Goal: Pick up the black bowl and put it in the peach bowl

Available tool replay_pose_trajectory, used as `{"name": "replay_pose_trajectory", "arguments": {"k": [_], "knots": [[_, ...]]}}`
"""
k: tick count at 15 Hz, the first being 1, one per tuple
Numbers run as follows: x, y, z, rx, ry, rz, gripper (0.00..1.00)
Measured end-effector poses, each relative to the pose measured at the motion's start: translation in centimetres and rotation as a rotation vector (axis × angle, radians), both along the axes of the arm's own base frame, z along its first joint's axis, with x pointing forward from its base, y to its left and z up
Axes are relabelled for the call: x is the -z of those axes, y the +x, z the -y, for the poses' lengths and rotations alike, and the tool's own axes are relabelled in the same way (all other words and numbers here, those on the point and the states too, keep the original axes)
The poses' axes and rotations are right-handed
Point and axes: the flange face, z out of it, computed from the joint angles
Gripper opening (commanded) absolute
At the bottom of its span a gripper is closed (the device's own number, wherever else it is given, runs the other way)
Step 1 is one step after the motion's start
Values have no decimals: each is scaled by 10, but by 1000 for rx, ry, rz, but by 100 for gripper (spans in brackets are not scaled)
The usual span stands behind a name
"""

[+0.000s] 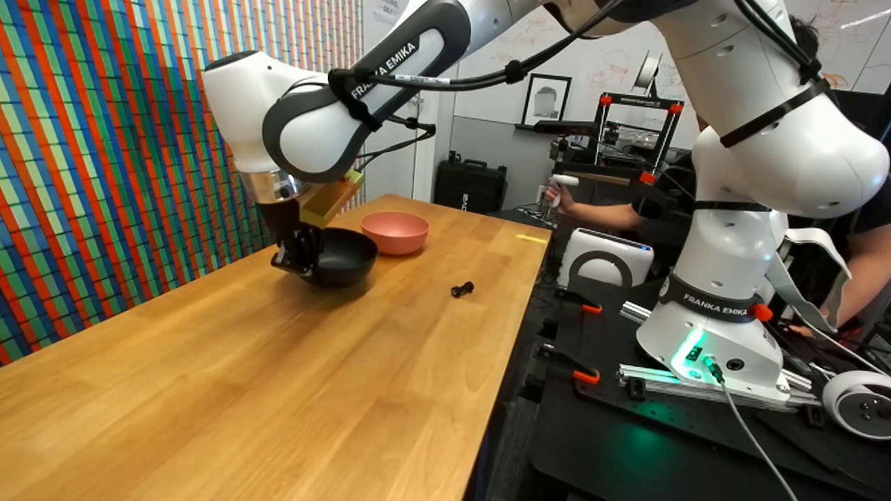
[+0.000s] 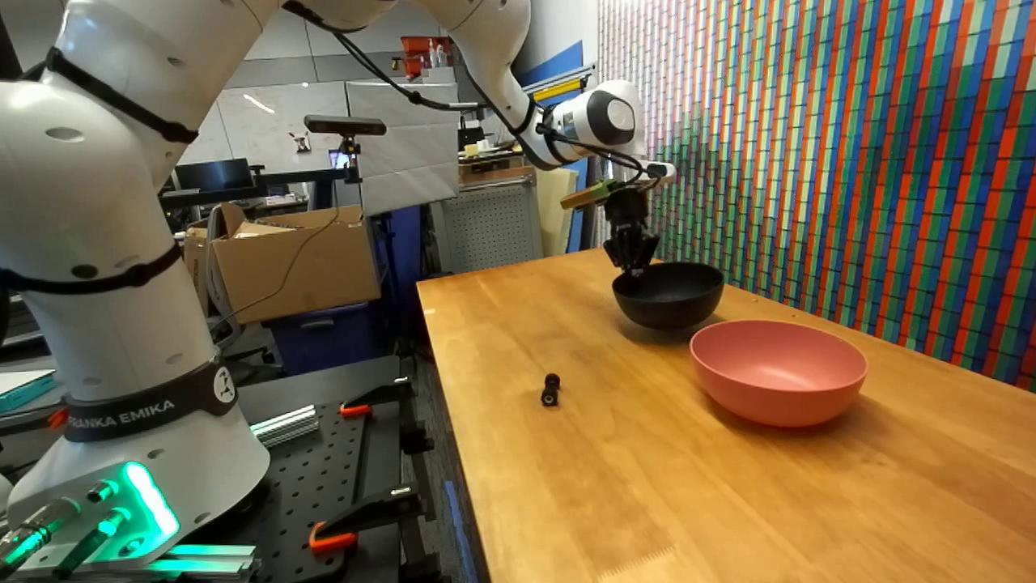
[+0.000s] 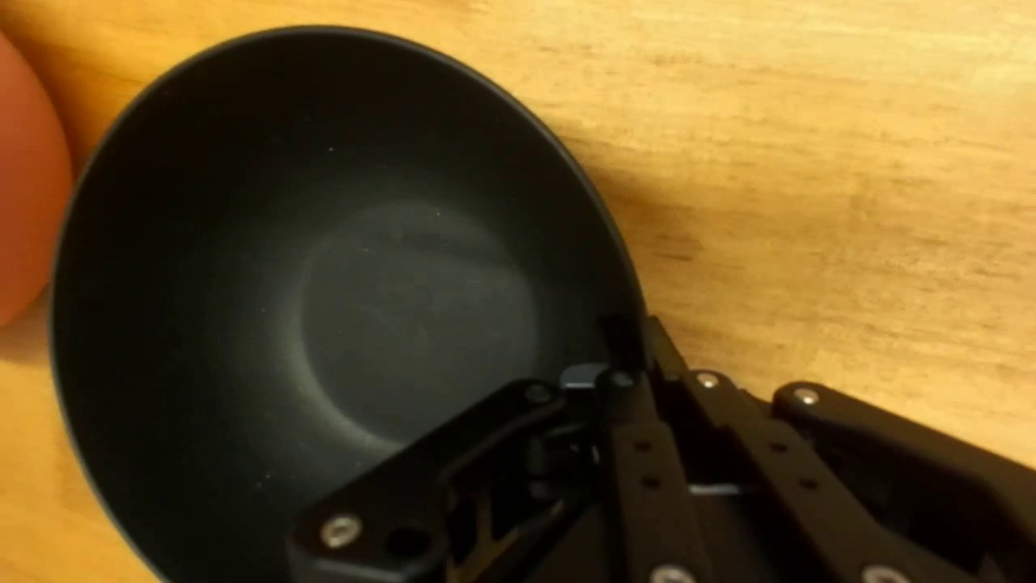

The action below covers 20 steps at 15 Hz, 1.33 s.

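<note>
The black bowl is upright, beside the peach bowl, and both show in both exterior views, the black bowl farther back than the peach bowl only in the second. My gripper is shut on the rim of the black bowl, one finger inside and one outside the wall. A shadow lies under the black bowl; I cannot tell surely whether it is just off the table. The peach bowl shows at the left edge of the wrist view. The gripper also shows in both exterior views.
A tiny black object lies on the wooden table, and it also shows in an exterior view. A patterned wall covering of coloured strips stands along the far table edge. A yellow strip lies near the table's edge.
</note>
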Motion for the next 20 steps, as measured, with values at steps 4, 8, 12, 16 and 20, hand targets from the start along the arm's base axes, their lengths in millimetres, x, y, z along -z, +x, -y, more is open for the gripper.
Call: {"name": "replay_pose_trajectory", "arguments": {"k": [4, 8, 12, 16, 20], "knots": [[-56, 40, 25, 38, -4, 59, 5], [-106, 72, 87, 119, -39, 85, 5], [-117, 74, 137, 201, -80, 42, 5], [-102, 63, 159, 236, -107, -25, 5], [-78, 51, 171, 251, -124, -78, 5]]}}
